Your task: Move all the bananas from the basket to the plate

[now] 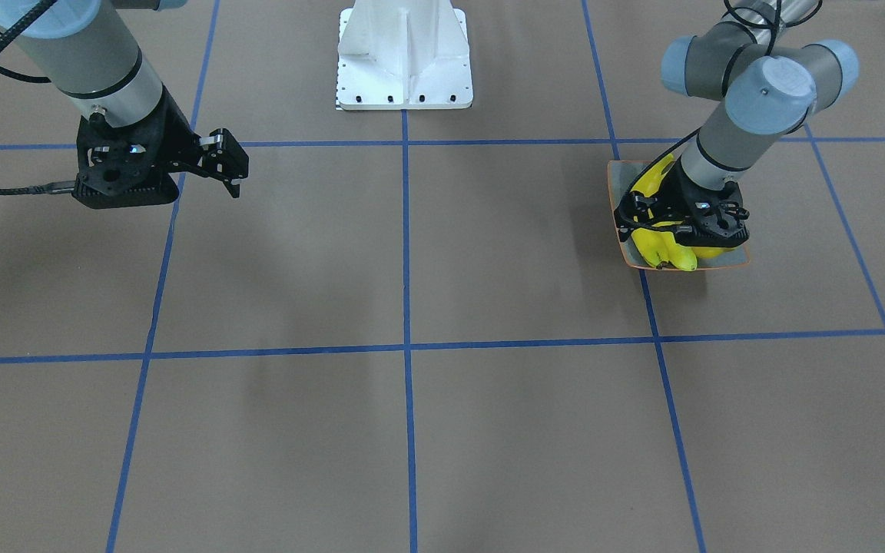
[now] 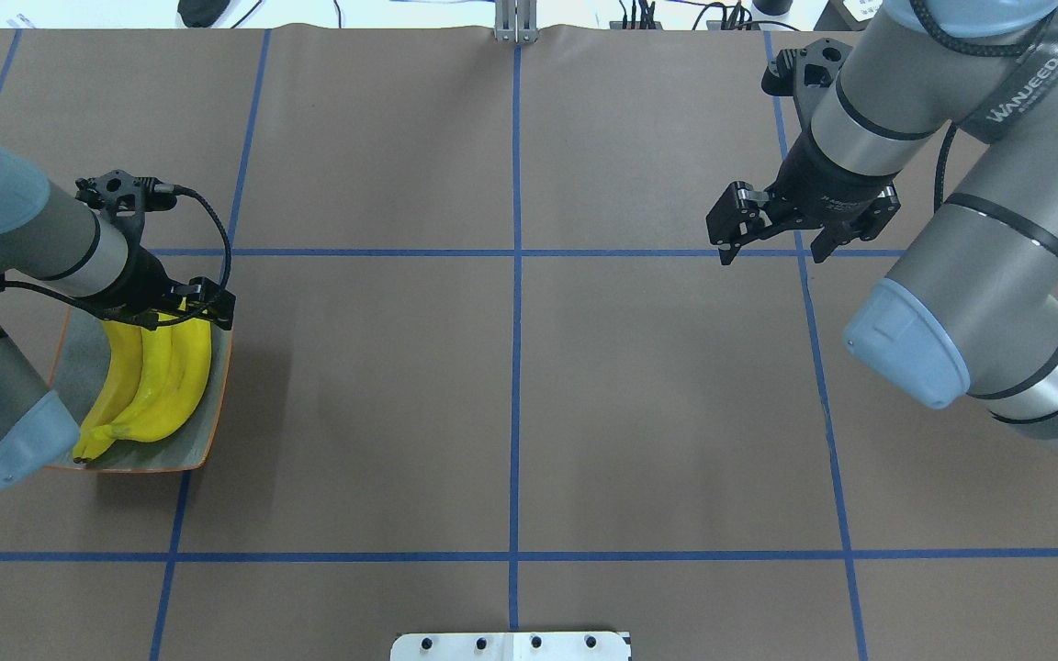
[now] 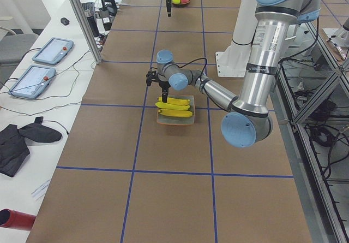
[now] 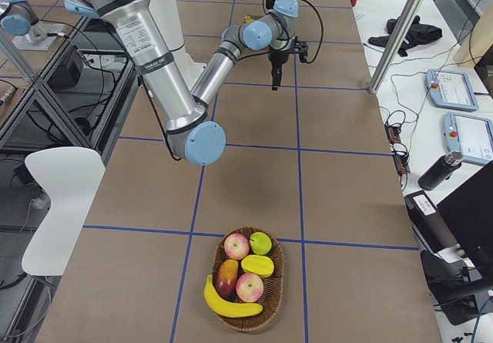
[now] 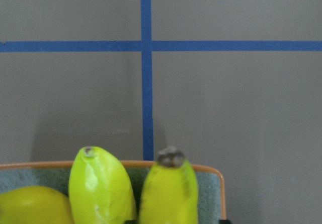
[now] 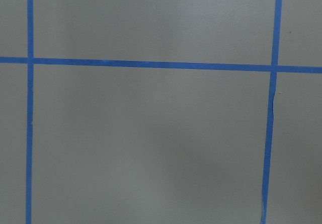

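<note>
Yellow, smooth curved bananas [image 2: 162,367] lie side by side on the orange-rimmed plate [image 2: 201,430].
Left pincer [image 2: 182,314] sits at their far ends, spread wide; right pincer [image 2: 770,250] gapes wide.

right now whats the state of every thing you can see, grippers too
left gripper: open, low
right gripper: open, empty
plate: flat, loaded
plated bananas: three, side by side, under the left gripper
basket: upright, holding fruit
basket banana: one, not yet moved
other fruit: resting in the basket
</note>
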Tool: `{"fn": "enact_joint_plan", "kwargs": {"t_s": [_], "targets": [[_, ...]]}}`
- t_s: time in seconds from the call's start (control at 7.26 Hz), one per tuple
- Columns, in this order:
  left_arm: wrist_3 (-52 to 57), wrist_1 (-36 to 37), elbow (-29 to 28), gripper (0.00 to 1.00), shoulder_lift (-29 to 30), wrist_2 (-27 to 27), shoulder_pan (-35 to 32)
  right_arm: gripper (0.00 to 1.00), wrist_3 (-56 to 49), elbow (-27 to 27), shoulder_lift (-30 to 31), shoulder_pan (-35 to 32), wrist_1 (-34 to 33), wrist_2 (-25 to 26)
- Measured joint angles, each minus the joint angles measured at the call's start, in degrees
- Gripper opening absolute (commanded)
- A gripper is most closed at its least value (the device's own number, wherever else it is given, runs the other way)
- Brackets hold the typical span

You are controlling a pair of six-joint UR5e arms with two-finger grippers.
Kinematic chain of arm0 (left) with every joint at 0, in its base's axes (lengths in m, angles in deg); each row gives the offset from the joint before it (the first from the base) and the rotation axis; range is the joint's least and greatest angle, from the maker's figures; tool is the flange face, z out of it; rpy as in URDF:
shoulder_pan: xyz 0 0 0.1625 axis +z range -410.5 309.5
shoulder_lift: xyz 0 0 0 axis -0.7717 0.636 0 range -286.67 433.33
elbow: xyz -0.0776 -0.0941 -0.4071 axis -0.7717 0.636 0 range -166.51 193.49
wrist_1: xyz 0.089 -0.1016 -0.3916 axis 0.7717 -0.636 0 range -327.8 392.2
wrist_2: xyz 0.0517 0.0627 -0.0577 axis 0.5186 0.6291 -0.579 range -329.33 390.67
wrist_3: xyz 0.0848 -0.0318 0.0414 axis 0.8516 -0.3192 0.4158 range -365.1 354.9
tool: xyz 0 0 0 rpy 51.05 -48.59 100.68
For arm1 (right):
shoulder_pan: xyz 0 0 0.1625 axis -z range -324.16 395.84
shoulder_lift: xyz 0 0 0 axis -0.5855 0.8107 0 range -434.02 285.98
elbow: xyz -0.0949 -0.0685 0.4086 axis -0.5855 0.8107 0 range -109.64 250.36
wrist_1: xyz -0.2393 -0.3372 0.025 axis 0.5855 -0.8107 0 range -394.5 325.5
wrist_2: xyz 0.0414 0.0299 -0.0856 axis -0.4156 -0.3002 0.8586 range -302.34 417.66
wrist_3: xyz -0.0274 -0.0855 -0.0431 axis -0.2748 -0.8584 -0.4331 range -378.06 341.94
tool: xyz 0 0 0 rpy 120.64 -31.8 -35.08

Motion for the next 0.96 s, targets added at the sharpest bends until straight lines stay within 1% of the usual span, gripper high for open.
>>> {"fn": "enact_joint_plan", "kwargs": {"t_s": [0.28,0.55,0.69,0.96], "targets": [[-0.03,0.09,2.02,1.0,0.68,-0.31,-0.56,1.0,-0.18,-0.23,0.03,-0.2,-0.01,0.01],[-0.45,0.7,2.64,1.0,3.59,-0.39,-2.45,1.0,-3.0,-0.39,0.73,-1.87,-0.01,0.0],[-0.75,1.76,1.39,1.0,6.5,-0.3,-3.24,1.0,-6.78,-0.47,2.38,-3.91,-0.04,-0.09],[-2.64,3.76,-2.72,1.0,13.1,-0.12,-3.87,0.99,-17.86,-0.4,7.93,-10.33,-0.39,-0.58]]}}
